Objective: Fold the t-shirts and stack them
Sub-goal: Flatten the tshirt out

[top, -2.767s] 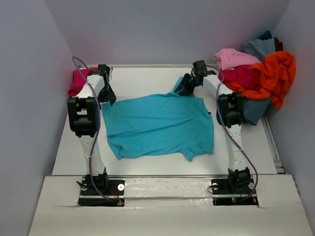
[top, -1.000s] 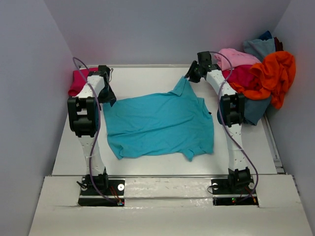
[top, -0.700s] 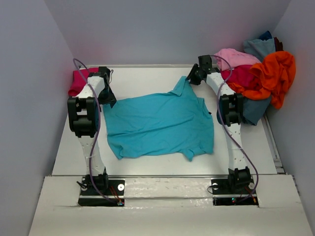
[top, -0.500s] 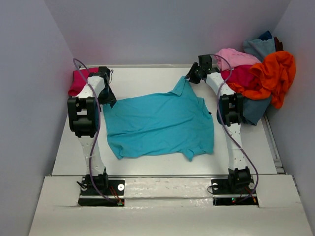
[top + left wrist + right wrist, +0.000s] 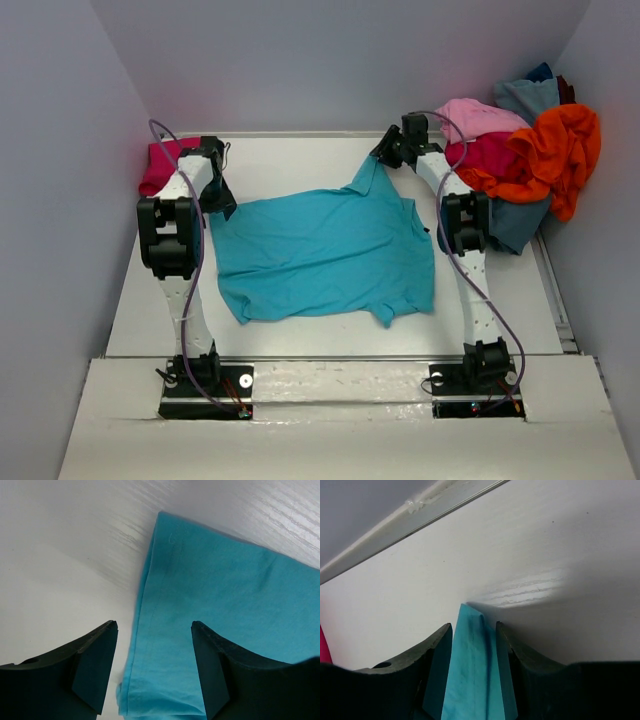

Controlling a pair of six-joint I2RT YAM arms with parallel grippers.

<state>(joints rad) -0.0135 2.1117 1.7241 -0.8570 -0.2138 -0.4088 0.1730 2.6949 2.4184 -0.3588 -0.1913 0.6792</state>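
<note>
Turquoise t-shirt [image 5: 325, 250] is between the right tool's parted fingers, clear only wrist-side; left tool [image 5: 153, 625] stands open.

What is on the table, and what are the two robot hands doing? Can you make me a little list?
spread out: turquoise t-shirt, mostly flat in the middle of the table
left gripper: open, fingers either side of the shirt's far left edge
right gripper: part open, fingers either side of the shirt's far right corner
waiting: heap of shirts, orange, pink, crimson and blue, far right
also: magenta shirt, far left corner
</note>
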